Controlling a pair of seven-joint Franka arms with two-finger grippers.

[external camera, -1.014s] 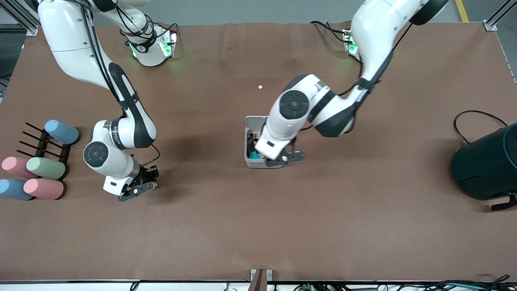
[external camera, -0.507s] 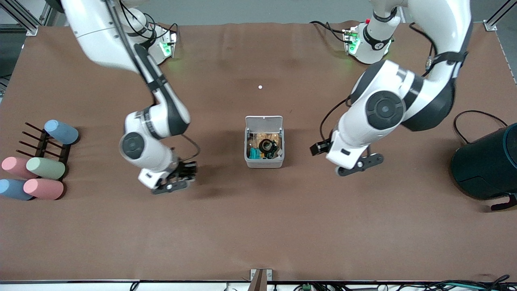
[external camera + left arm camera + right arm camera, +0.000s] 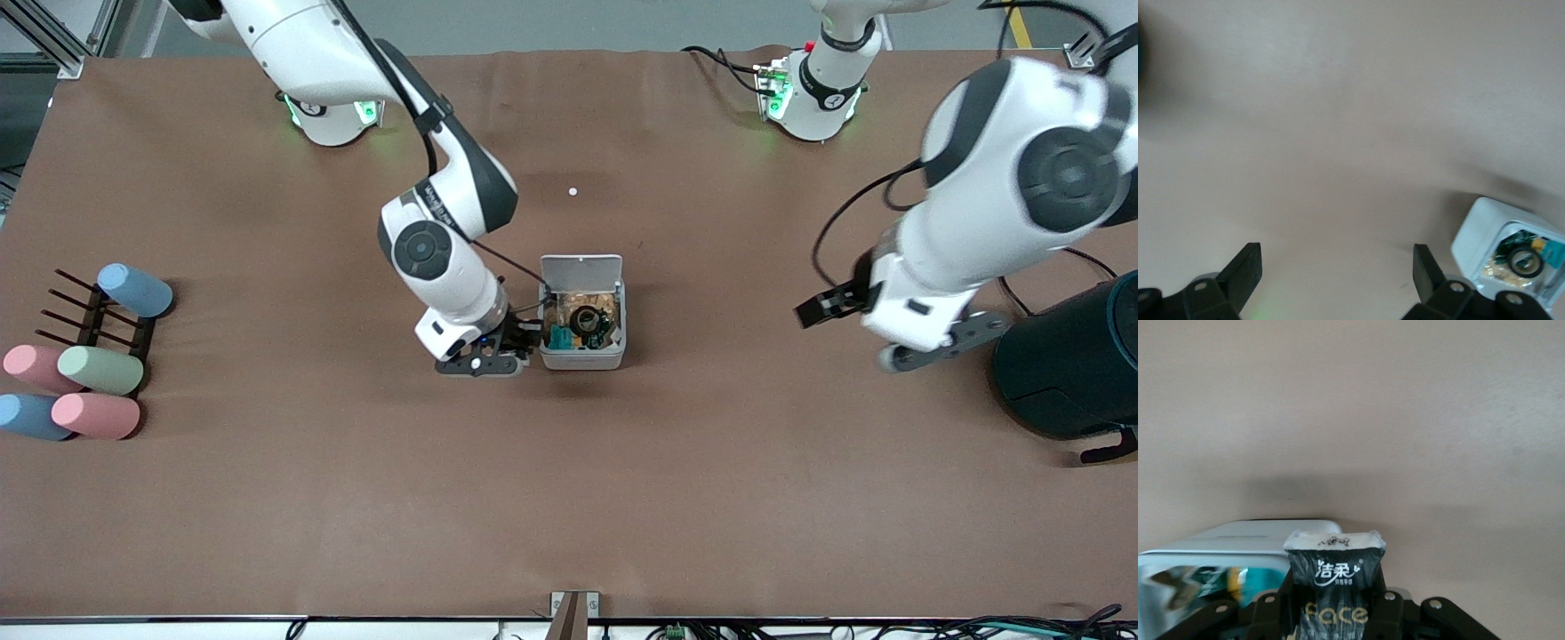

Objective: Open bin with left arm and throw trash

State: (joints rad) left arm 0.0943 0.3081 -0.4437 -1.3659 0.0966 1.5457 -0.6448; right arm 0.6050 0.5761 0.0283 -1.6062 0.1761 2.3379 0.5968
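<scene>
The bin sat mid-counter, lid up. At its nine o'clock edge, the right gripper clamped a black packet. The left gripper hung wide open, empty, at the bin's three o'clock, beside the teal cylinder.

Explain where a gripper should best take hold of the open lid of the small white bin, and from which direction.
Probably its free upper edge, from above. The lid stands open, hinged at the side of the bin farther from the front camera; it is a thin flat panel, so fingers could close on its two faces.
</scene>
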